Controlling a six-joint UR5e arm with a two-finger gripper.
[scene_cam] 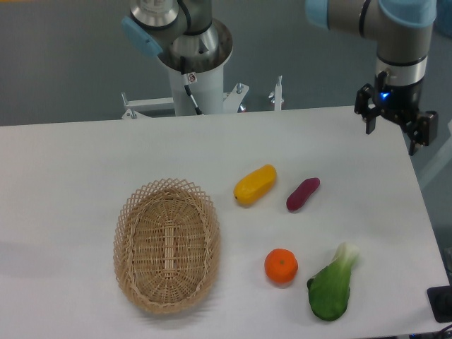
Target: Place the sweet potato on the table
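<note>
White tabletop (70,169), grey floor behind. Purple sweet potato (303,194) lies on tabletop beside yellow fruit (255,184). Arm up at far right corner, gripper (396,129) pointing down, jaws open, holding nothing.

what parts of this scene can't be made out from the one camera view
- Arm: cut off by the top edge, only part of its shoulder, its lower part and the hand show.
- Black object at the lower right: cut off by the right edge, so unidentifiable.
- Undersides of the sweet potato, yellow fruit, orange and leafy green: hidden against the table.
</note>
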